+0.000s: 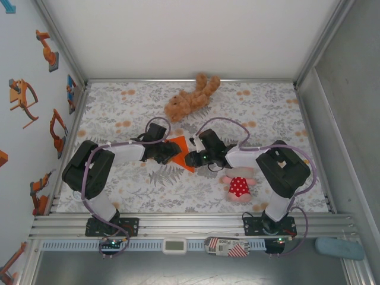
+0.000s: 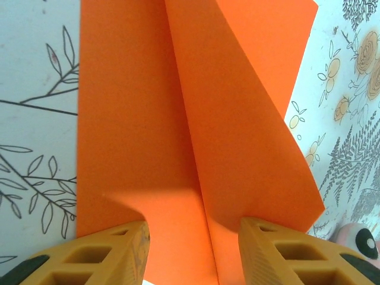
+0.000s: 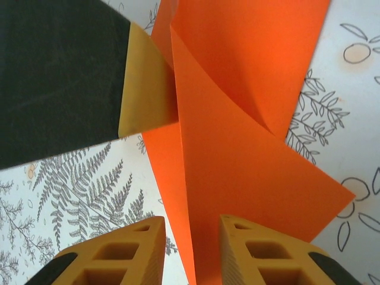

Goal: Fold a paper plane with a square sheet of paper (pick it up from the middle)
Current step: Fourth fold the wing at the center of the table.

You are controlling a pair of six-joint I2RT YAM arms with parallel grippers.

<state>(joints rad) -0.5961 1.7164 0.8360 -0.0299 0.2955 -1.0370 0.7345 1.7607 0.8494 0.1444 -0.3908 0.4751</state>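
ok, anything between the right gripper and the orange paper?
Nothing visible. The orange paper runs between the parted fingers of the right gripper in its wrist view. Farther out, what looks like a finger of the left gripper overlaps the paper's edge, clear of that gap.

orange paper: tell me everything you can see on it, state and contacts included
The square sheet of paper is thin, plain bright orange and matte. It is partly folded, with one long centre crease and diagonal flaps turned in; one flap curls up instead of lying flat. It sits mid-table on the floral cloth, with a sharp tip pointing toward the arm bases. The left gripper and right gripper each straddle the crease, fingers apart, not pinching it.
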